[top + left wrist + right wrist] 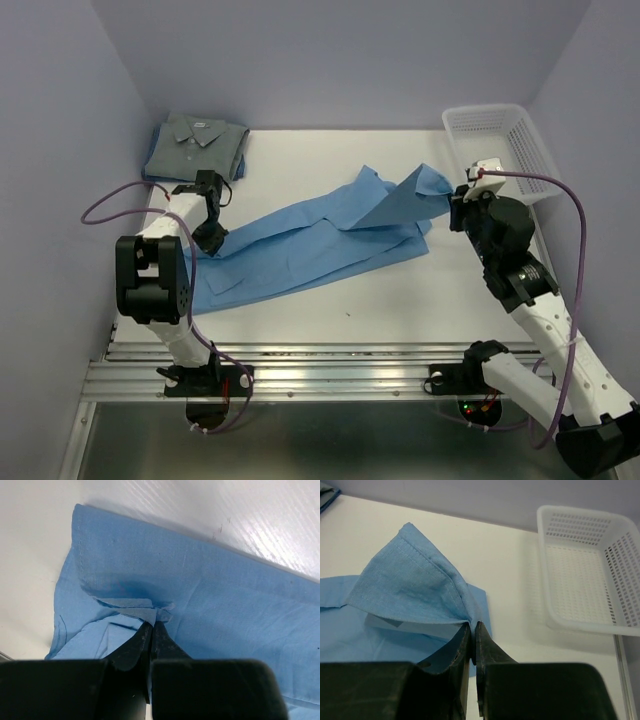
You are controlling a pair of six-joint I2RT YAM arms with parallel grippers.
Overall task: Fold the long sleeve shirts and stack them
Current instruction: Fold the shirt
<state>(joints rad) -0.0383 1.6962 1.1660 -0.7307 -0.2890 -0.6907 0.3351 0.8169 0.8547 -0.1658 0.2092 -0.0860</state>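
Observation:
The light blue shirt [310,245] lies stretched across the white table from lower left to upper right. My left gripper [212,238] is shut on a fold at its left end [150,611]. My right gripper [455,212] is shut on its right end and lifts a flap of cloth [415,590] off the table. The grey shirt [195,145] lies folded with its collar up in the far left corner, behind my left arm.
A white plastic mesh basket [522,150] stands at the far right, close behind my right gripper; it also shows in the right wrist view [580,570]. Purple cables loop off both arms. Grey walls close in the table on three sides.

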